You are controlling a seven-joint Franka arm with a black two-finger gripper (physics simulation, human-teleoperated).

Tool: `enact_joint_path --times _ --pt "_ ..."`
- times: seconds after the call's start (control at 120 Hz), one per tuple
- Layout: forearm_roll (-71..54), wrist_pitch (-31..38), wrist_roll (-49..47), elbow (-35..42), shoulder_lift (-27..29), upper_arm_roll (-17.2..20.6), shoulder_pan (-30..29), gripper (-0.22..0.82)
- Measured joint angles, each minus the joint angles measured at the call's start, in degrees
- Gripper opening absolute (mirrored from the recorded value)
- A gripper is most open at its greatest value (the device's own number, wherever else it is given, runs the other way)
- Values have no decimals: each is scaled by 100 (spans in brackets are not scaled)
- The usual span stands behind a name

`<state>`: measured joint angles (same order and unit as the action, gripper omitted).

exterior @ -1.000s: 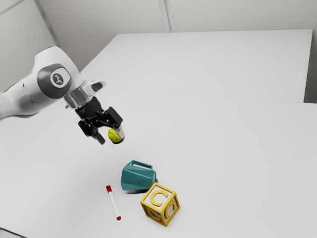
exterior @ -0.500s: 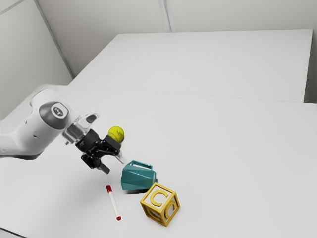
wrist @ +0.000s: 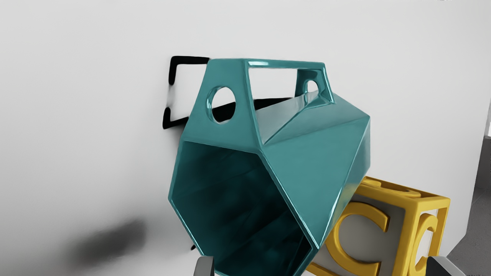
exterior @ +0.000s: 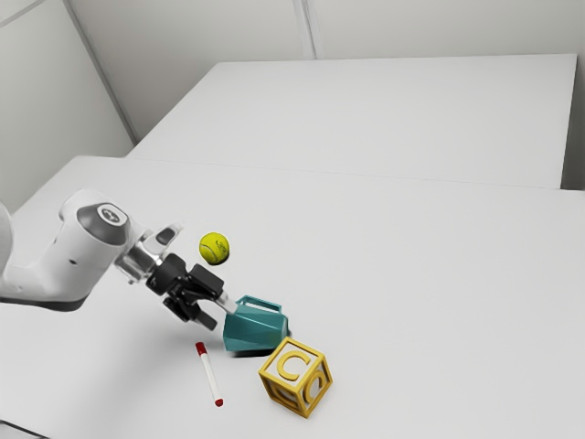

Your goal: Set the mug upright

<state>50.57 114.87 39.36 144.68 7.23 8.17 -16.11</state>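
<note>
The black gripper (exterior: 219,315) is low over the table at the exterior view's left, right beside the teal mug (exterior: 255,327). That mug lies on its side, handle up. In the wrist view the hollow mouth of the mug (wrist: 307,161) faces the hand. Fingertips of the gripper (wrist: 320,266) stand wide apart there, with one tip near the mug's lower rim and the other over by the block. Nothing is held between them; whether a finger touches the mug cannot be told.
A yellow-framed letter block (exterior: 295,377) stands close against the mug's closed end, also seen as the block (wrist: 368,230) in the wrist view. A red-capped white marker (exterior: 209,375) lies near the mug, and a tennis ball (exterior: 215,247) rests behind the gripper on the white table (exterior: 411,274).
The gripper has come down past the tennis ball and moved toward the exterior view's right, up to the mug. Mug, block, marker and ball have stayed where they were.
</note>
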Motion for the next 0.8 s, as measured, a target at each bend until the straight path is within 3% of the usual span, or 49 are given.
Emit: enact_joint_path --times 0.467,0.733,0.8 --pt "739 352 949 -64 -325 68 121 60" --pt "907 368 1248 -65 -487 71 174 34" --pt "917 350 1316 -64 -491 71 175 23"
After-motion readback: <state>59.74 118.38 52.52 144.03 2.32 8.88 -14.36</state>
